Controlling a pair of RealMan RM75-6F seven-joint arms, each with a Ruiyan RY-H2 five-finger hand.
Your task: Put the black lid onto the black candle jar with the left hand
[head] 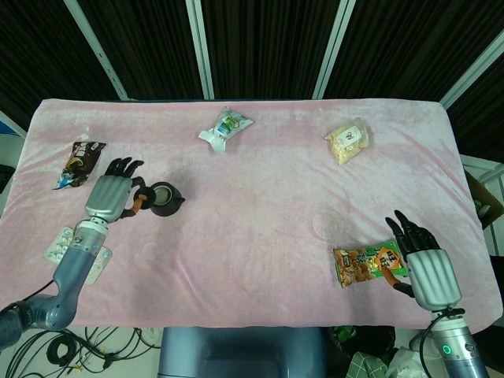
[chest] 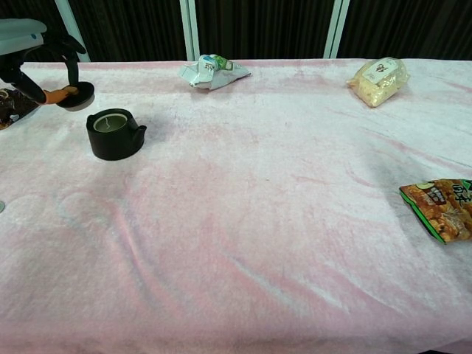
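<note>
The black candle jar (head: 164, 198) (chest: 114, 134) stands open on the pink cloth, its pale wax showing. My left hand (head: 113, 194) (chest: 29, 46) is raised above the table just left of the jar. It pinches the flat black lid (chest: 78, 94) between thumb and fingers, roughly level, above and left of the jar's rim and not touching it. My right hand (head: 423, 258) hovers at the front right with its fingers spread, beside an orange snack bag (head: 368, 264) (chest: 441, 207), and holds nothing.
A brown snack bag (head: 78, 162) (chest: 13, 104) lies left of the jar. A white blister pack (head: 60, 246) lies under my left forearm. At the back are a white-green packet (head: 225, 127) (chest: 214, 71) and a yellow bag (head: 348, 142) (chest: 378, 74).
</note>
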